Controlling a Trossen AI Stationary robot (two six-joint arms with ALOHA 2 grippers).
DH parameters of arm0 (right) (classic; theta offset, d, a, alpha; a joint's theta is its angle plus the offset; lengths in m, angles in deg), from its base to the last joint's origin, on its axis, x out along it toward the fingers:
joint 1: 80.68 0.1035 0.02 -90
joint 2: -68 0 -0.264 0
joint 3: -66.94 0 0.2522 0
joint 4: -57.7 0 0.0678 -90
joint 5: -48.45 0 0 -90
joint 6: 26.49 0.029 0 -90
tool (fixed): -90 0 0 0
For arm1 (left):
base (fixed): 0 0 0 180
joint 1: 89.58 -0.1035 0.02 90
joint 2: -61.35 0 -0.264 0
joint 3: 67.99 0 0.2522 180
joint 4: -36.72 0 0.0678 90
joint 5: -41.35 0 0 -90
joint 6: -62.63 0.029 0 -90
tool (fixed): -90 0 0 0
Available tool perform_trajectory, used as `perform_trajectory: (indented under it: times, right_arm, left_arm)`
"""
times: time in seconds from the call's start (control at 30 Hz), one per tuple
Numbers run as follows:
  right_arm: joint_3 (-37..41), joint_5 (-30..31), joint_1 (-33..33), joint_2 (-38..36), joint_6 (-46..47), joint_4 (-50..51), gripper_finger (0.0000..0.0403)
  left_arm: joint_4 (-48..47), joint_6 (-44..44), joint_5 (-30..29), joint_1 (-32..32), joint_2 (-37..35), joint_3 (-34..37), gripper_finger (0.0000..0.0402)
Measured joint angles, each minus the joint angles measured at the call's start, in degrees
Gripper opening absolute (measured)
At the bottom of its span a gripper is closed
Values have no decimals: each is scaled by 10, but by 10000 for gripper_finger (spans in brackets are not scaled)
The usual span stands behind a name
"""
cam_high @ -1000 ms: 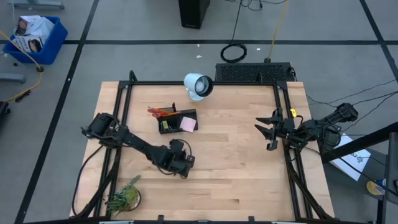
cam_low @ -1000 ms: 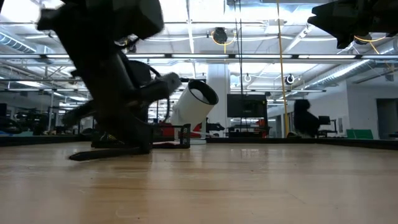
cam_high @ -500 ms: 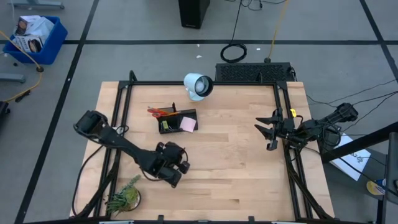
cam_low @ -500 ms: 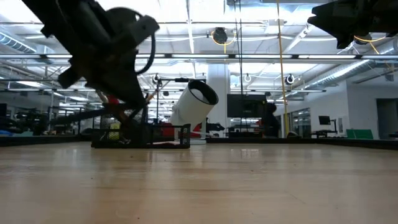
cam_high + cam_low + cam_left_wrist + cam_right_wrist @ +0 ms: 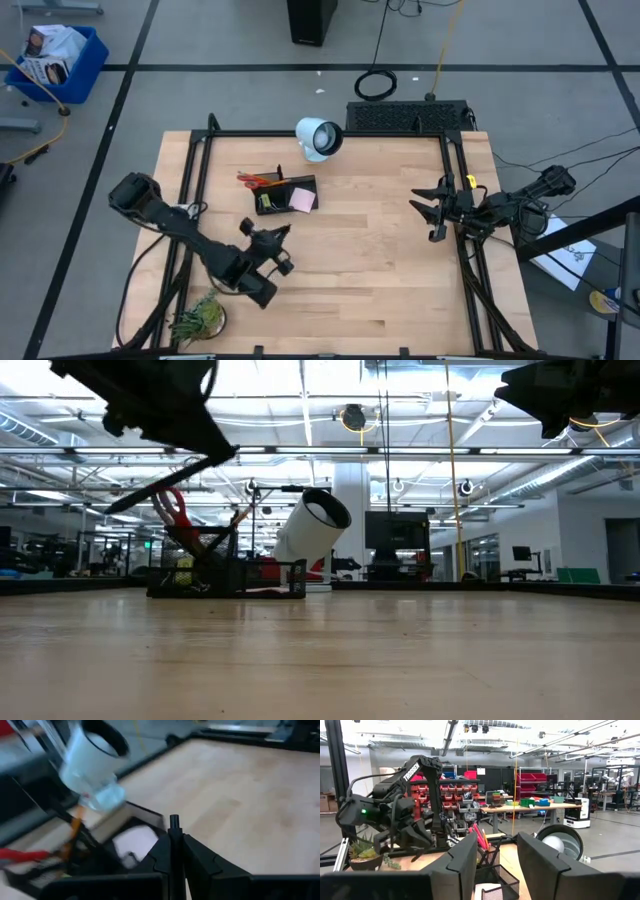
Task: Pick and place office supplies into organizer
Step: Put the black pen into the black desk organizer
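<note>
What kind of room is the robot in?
Probably a robotics lab or workshop. Beyond the wooden table there are shelves of red storage bins, workbenches and a long ceiling with strip lights, and another small robot stands on the floor.

1. The organizer [image 5: 287, 194] sat on the table [image 5: 380, 270], left of centre and toward the far edge.
2. The lamp [image 5: 318, 138] lay behind the organizer, just to its right.
3. Scissors [image 5: 252, 179] and pencils [image 5: 268, 181] stuck out of the organizer's left rear.
4. The sticky pad [image 5: 302, 200] lay in its right compartment.
5. The plant [image 5: 199, 318] stood at the near left corner.
6. The left gripper [image 5: 274, 238] hung before the organizer; the right gripper [image 5: 432, 209] was at the right edge.
</note>
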State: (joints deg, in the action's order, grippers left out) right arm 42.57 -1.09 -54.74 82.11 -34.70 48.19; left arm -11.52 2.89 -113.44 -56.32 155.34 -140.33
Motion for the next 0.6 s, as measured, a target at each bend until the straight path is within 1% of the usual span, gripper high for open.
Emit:
perform_trajectory:
  times: [0.07, 0.13, 0.2, 0.27, 0.33, 0.43, 0.5, 0.6]
  right_arm:
    - [0, 0, 0, 0, 0, 0, 130]
    - [0, 0, 0, 0, 0, 0, 130]
    - [0, 0, 0, 0, 0, 0, 130]
    - [0, 0, 0, 0, 0, 0, 130]
    - [0, 0, 0, 0, 0, 0, 130]
    - [0, 0, 0, 0, 0, 0, 130]
    - [0, 0, 0, 0, 0, 0, 130]
    - [0, 0, 0, 0, 0, 0, 130]
  left_arm:
    - [-24, -1, -29, 10, -8, 3, 30]
    - [-48, -23, -62, 14, -22, 3, 30]
    - [-97, -56, -86, 14, -45, 3, 30]
    - [-123, -65, -108, 11, -63, 3, 30]
    - [-130, -64, -112, 5, -85, 3, 30]
    - [-126, -40, -116, -12, -116, 8, 30]
    - [-118, -23, -111, -25, -141, 29, 30]
    - [-57, 9, -92, -44, -189, 77, 30]
